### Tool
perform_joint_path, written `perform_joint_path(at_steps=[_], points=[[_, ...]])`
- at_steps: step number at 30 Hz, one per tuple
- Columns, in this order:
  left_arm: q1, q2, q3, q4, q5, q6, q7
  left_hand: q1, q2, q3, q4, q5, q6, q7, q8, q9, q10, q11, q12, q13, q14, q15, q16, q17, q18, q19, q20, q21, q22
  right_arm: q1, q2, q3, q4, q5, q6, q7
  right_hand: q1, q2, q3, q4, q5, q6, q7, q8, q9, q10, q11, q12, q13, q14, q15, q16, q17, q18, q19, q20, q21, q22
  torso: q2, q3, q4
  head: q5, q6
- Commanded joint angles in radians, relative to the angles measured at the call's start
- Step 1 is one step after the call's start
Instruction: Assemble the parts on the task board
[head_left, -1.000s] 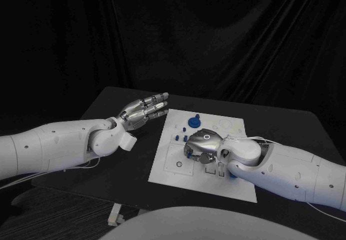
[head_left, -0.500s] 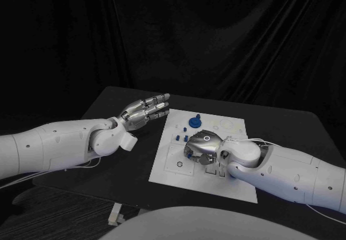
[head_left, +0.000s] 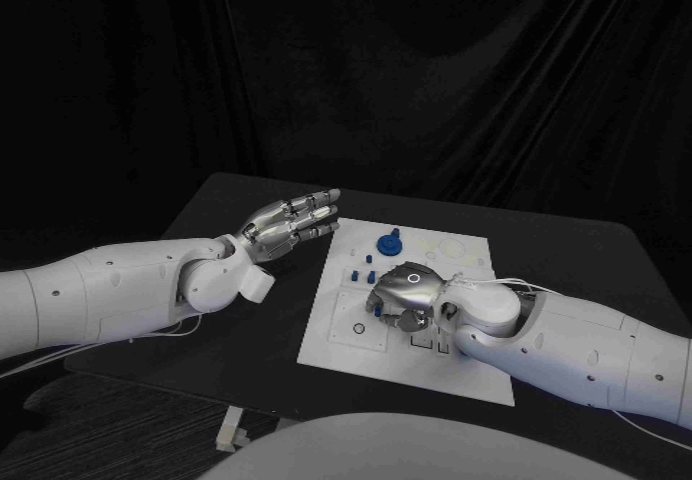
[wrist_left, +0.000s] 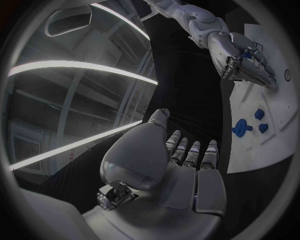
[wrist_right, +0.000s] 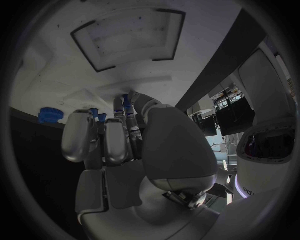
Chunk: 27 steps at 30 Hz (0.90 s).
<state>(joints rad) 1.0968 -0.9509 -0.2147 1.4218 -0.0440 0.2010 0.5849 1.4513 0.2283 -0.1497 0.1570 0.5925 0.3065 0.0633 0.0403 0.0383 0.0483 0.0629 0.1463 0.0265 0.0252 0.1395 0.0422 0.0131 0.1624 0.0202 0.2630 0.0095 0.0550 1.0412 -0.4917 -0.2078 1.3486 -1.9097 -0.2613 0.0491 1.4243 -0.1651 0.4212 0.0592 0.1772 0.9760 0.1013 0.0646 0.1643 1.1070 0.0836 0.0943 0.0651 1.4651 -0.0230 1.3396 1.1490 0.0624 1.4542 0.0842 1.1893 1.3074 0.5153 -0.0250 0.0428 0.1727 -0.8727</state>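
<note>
Head view: task board (head_left: 378, 345), white plate, centre of the black table (head_left: 216, 215). Right hand (head_left: 404, 295) lies on the board's middle, fingers curled down over small blue parts (head_left: 378, 311) at its 8 o'clock; whether it pinches one cannot be told. Large blue part (head_left: 388, 242) stands at the hand's 12 o'clock, apart from it. Left hand (head_left: 289, 222) hovers off the board's 10 o'clock corner, fingers straight and slightly spread, holding nothing.

Left wrist view: left hand (wrist_left: 187, 165) flat, fingers apart; board (wrist_left: 262, 145) beyond, bearing blue parts (wrist_left: 249, 122); right hand (wrist_left: 244, 62) curled on the board.

Right wrist view: right hand (wrist_right: 119, 145), fingers bent onto the board (wrist_right: 62, 65); a blue part (wrist_right: 127, 102) at the fingertips (wrist_right: 119, 102); another blue part (wrist_right: 50, 115) near the board's edge.
</note>
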Motion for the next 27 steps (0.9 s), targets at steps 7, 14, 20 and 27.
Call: perform_joint_path(at_steps=[7, 14, 20, 27], points=[[-0.002, -0.001, 0.001, 0.001, 0.001, 0.013, 0.008, -0.001, 0.006, 0.004, 0.000, 0.001, 0.006, 0.000, 0.004, 0.001, -0.003, -0.007, 0.004, 0.001, -0.001, 0.004, 0.005, 0.001, 0.017, -0.002, 0.006, 0.003, -0.001, -0.001, -0.025, 0.000, 0.023, -0.007, 0.011, -0.072, -0.007, -0.007, -0.085, 0.006, -0.036, -0.136, -0.074, 0.000, -0.052, -0.214, 0.012, -0.022, 0.000, -0.011, 0.003, -0.034, -0.051, 0.028, -0.027, -0.001, -0.071, 0.143, 0.000, -0.0001, -0.0002, 0.004, 0.000], [-0.002, -0.006, 0.001, 0.007, 0.001, 0.011, 0.010, -0.002, 0.006, 0.005, 0.000, 0.002, 0.006, 0.000, 0.004, 0.001, -0.003, -0.007, 0.005, 0.001, -0.001, 0.004, 0.006, 0.001, 0.017, -0.002, 0.006, 0.003, -0.001, 0.027, -0.072, 0.001, 0.072, 0.018, -0.099, -0.078, 0.045, -0.068, -0.239, 0.211, -0.114, -0.189, -0.094, 0.004, -0.085, -0.331, 0.007, 0.005, 0.002, -0.013, -0.001, -0.039, -0.061, 0.029, -0.028, -0.002, -0.092, 0.139, -0.001, 0.0002, -0.0004, 0.008, 0.000], [-0.002, -0.011, 0.001, 0.010, 0.001, 0.010, 0.010, -0.001, 0.006, 0.005, -0.001, 0.003, 0.007, 0.000, 0.004, 0.001, -0.003, -0.006, 0.005, 0.001, -0.001, 0.004, 0.006, 0.001, 0.017, -0.001, 0.006, 0.004, -0.001, 0.115, -0.143, 0.001, 0.129, 0.060, -0.196, -0.095, 0.031, -0.087, -0.261, 0.237, -0.118, -0.182, -0.087, 0.006, -0.089, -0.349, 0.013, 0.017, 0.002, -0.012, 0.002, -0.036, -0.058, 0.029, -0.026, -0.001, -0.091, 0.140, -0.001, 0.0004, -0.0004, 0.004, 0.000], [-0.002, -0.012, 0.001, 0.011, 0.001, 0.010, 0.011, -0.001, 0.006, 0.005, -0.001, 0.003, 0.007, 0.000, 0.004, 0.001, -0.003, -0.005, 0.005, 0.001, -0.001, 0.004, 0.006, 0.001, 0.017, -0.001, 0.006, 0.004, 0.001, 0.221, -0.215, 0.001, 0.167, 0.174, -0.105, -0.123, -0.027, -0.093, -0.273, 0.238, -0.126, -0.138, -0.043, 0.024, -0.085, -0.329, 0.015, 0.048, 0.005, -0.004, 0.003, -0.026, -0.043, 0.027, -0.019, -0.001, -0.080, 0.143, -0.002, 0.0002, 0.0005, -0.003, 0.000]])
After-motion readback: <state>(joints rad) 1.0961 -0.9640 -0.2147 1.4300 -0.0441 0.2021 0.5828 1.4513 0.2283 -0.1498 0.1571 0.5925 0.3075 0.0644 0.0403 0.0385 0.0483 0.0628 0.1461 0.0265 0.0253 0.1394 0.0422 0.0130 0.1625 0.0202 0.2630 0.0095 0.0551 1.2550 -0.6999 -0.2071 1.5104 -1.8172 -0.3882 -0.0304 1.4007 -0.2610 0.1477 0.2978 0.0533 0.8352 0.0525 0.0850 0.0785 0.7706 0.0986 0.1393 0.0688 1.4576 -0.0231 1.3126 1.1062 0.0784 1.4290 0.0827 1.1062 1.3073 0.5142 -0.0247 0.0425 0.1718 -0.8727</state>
